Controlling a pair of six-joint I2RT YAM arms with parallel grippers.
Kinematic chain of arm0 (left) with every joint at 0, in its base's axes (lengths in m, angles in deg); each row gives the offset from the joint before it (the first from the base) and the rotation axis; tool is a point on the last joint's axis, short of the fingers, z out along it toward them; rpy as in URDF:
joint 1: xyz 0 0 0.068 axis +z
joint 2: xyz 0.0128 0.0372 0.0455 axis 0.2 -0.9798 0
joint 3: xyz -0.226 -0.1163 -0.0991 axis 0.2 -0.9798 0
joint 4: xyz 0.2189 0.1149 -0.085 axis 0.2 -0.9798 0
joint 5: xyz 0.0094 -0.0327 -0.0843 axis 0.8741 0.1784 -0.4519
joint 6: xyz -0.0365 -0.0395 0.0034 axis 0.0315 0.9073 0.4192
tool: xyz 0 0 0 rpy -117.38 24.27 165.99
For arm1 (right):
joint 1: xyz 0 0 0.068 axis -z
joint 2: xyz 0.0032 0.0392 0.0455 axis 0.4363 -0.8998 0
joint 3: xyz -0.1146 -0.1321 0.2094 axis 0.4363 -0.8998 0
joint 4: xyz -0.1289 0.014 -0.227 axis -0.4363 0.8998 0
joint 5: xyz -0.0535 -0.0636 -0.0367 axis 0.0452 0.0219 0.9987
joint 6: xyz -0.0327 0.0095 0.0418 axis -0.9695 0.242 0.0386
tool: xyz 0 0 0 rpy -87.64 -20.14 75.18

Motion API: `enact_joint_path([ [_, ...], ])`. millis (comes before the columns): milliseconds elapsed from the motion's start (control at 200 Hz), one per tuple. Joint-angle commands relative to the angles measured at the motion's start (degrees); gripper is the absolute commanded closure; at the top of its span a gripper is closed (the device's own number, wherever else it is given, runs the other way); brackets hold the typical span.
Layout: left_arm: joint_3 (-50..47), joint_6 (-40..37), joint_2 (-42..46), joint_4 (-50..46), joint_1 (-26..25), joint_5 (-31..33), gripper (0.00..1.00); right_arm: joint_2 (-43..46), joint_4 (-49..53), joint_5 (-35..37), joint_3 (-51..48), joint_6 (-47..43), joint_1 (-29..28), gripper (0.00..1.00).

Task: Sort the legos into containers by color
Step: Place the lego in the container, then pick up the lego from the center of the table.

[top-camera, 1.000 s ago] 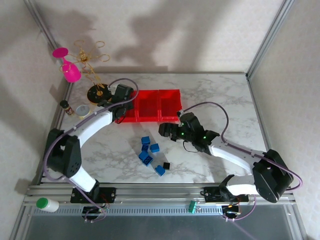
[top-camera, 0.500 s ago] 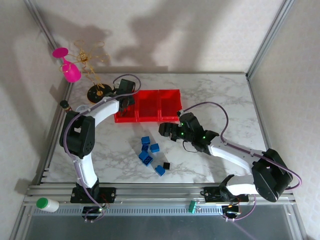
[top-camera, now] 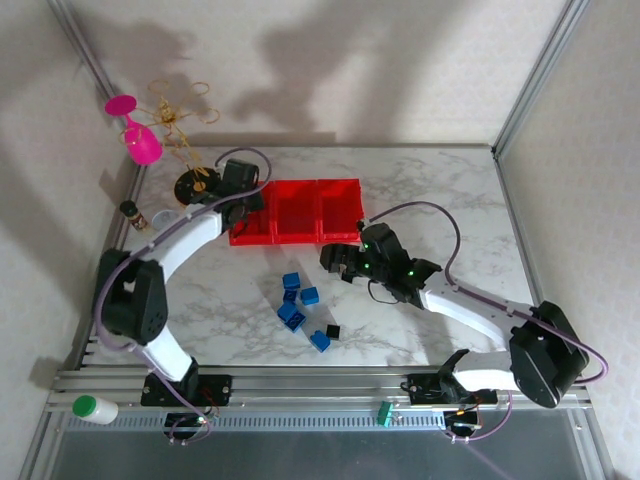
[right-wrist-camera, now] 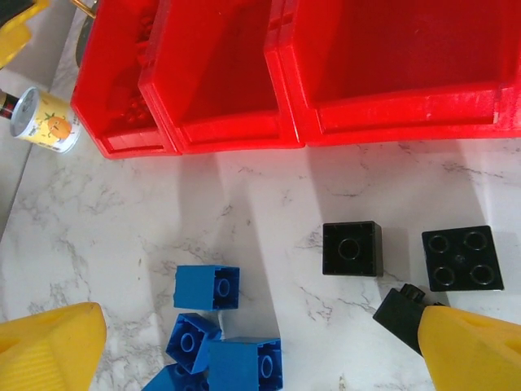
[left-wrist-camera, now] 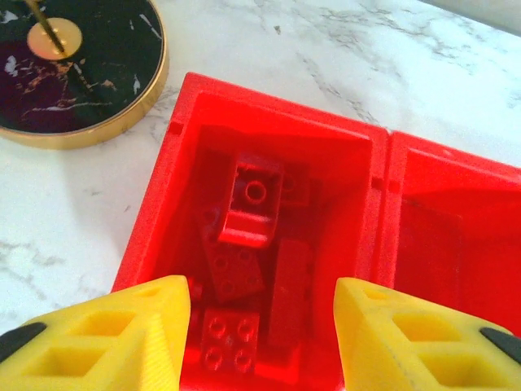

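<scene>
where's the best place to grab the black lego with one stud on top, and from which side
Come straight down from above and close on its left and right walls, in the right wrist view. The single-stud black lego sits flat, stud up, walls upright. Bare table lies to its left; the four-stud black lego on its right stands apart, leaving a gap.

Left arm stretched forward, left claw (left-wrist-camera: 259, 330) over the leftmost of the red bins (left-wrist-camera: 159, 204), fingers parted, empty. Right claw (right-wrist-camera: 260, 346) hovers at their near side, spread wide.
</scene>
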State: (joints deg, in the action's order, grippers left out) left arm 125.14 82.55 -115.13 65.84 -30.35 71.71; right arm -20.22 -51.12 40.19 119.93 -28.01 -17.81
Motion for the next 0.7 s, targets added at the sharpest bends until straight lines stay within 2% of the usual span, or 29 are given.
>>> enact_joint_path([
  [0,-4.9,1.7,5.9,-2.1,-2.4,-2.0,0.49,2.7,2.7,1.0,-1.9,-1.0,0.4,0.01],
  [165,-11.1,3.4,12.8,-4.2,-8.0,-1.1,0.47,3.9,2.3,-0.6,-5.0,-1.7,0.3,0.01],
  [330,-16.3,6.3,15.7,-5.6,-14.8,-2.3,0.44,5.1,-0.2,-2.5,-8.7,-1.8,0.2,0.01],
  [531,-18.5,10.4,14.5,-5.9,-21.6,-1.8,0.39,4.4,-3.2,-3.6,-11.4,-0.5,0.2,0.01],
  [696,-19.0,12.0,10.5,-4.8,-24.5,-1.9,0.35,4.4,-3.2,-2.4,-11.4,-0.4,0.3,0.01],
])
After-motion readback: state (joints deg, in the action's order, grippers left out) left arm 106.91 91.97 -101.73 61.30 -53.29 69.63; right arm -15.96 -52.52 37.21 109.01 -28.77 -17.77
